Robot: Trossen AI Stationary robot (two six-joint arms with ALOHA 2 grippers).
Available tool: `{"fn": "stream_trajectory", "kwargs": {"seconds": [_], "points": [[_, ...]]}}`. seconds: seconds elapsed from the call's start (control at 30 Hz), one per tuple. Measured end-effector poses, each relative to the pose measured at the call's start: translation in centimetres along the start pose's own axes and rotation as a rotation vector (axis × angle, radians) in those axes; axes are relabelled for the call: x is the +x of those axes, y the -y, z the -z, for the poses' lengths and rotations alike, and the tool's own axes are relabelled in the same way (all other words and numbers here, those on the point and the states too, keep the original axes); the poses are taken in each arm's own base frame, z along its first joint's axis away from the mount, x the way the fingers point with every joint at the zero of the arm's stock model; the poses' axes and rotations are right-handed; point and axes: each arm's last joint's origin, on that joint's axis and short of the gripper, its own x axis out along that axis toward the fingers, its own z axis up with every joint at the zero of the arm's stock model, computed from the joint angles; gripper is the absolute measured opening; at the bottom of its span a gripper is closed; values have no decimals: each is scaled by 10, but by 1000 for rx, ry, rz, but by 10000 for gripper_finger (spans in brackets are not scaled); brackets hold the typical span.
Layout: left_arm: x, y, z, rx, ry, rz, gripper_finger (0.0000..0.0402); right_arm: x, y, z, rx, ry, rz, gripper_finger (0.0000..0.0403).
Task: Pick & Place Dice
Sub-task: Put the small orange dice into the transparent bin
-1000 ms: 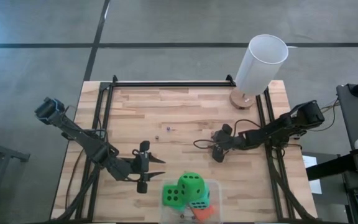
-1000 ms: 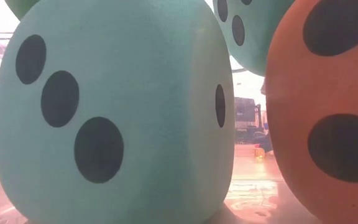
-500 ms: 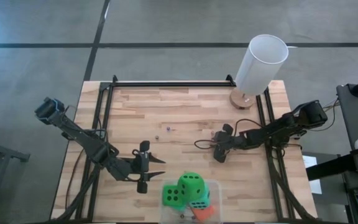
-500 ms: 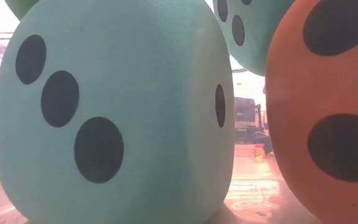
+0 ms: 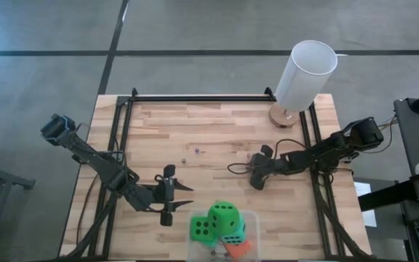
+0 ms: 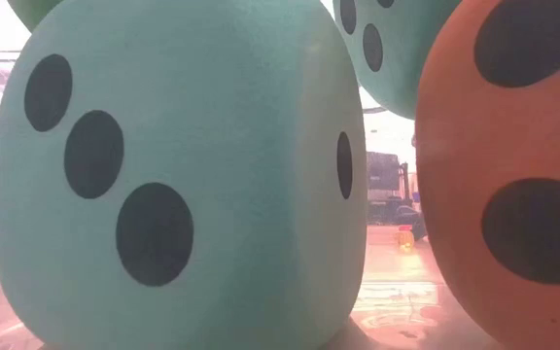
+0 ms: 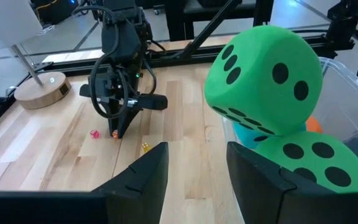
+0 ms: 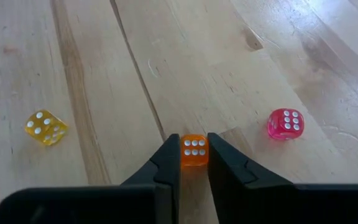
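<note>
Pick-and-place of dice, early stage. High view: the large foam dice sit heaped in a clear bin [image 5: 250, 217] at the table's [image 5: 217, 131] 6 o'clock edge, incl. two green dice [image 5: 224, 215], a teal one [image 5: 233, 237] and an orange-red one [image 5: 241, 249]; none lies loose on the boards. Right gripper [image 5: 255, 179] is low on the table, slightly toward 3 o'clock of centre. Left gripper [image 5: 188, 197] waits near 7 o'clock, just beside the bin, fingers moderately apart w/ nothing between them. A white lamp [image 5: 305, 76] stands at the 1 o'clock corner. Right wrist view adds what the high view barely resolves: three small translucent dice on the wood. The right gripper is pinched narrow on the small orange die [image 8: 194, 150], which rests on the table; the yellow die [image 8: 45, 127] and pink die [image 8: 284, 123] lie apart on either side, untouched. Judged progress: first small die gripped but not yet lifted; carry and placement left, plus the other small dice, presumably into the bin. Low view shows mostly foam dice up close, the right gripper in the gap between them. Left wrist view also shows the bin's contents from the side.
</note>
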Motion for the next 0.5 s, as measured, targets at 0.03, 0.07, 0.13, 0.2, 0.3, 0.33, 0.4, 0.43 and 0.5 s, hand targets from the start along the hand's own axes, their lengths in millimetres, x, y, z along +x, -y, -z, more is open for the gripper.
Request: {"fn": "stream_trajectory", "kwargs": {"seconds": [0.03,0.07,0.13,0.2,0.3,0.33,0.4,0.43,0.5], "points": [[0,0,0,0,0,0,165,0,0,0,1,0,0,48],[0,0,0,0,0,0,165,0,0,0,1,0,0,48],[0,0,0,0,0,0,167,0,0,0,1,0,-1,52],[0,0,0,0,0,0,170,0,0,0,1,0,-4,57],[0,0,0,0,0,0,172,-3,0,-1,0,1,-14,59],[0,0,0,0,0,0,173,-4,1,-1,-4,-3,-18,59],[0,0,0,0,0,0,175,-9,1,-3,-7,1,-22,59],[0,0,0,1,0,0,175,-11,2,-5,-5,5,-23,59],[0,0,0,1,0,0,174,-17,3,-7,-3,12,-24,60]]}}
